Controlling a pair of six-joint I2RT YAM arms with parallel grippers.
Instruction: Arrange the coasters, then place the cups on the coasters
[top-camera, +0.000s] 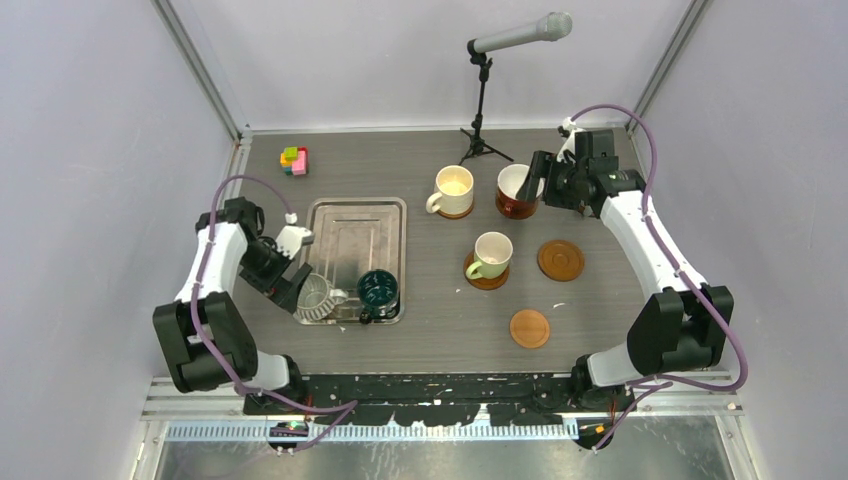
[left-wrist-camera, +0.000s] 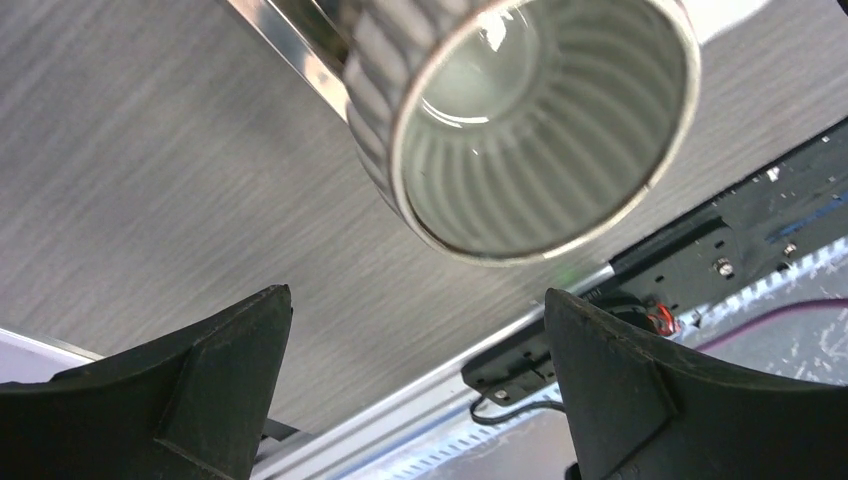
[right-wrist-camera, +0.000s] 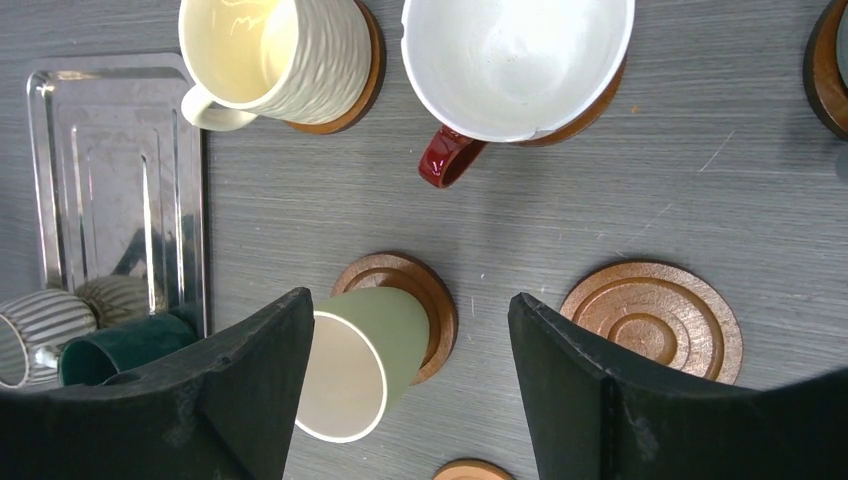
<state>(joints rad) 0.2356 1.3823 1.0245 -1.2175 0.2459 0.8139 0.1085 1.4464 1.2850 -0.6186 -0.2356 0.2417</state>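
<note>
On coasters stand a cream cup (top-camera: 453, 189), a red-brown cup (top-camera: 516, 190) and a pale green cup (top-camera: 492, 254). Two coasters lie bare, one (top-camera: 560, 260) right of the green cup, one (top-camera: 529, 328) nearer. A ribbed silver cup (top-camera: 318, 297) and a dark teal cup (top-camera: 378, 292) sit at the near end of the steel tray (top-camera: 355, 225). My left gripper (top-camera: 297, 290) is open just left of the ribbed cup (left-wrist-camera: 520, 130), its fingers apart from it. My right gripper (top-camera: 540, 172) hangs open over the red-brown cup's right side, holding nothing. In the right wrist view the green cup (right-wrist-camera: 360, 360) shows partly behind one finger.
A small coloured block toy (top-camera: 294, 160) sits at the back left. A microphone on a tripod (top-camera: 482, 125) stands at the back centre. One more coaster (right-wrist-camera: 828, 65) shows at the right wrist view's upper right edge. Grey walls close in both sides.
</note>
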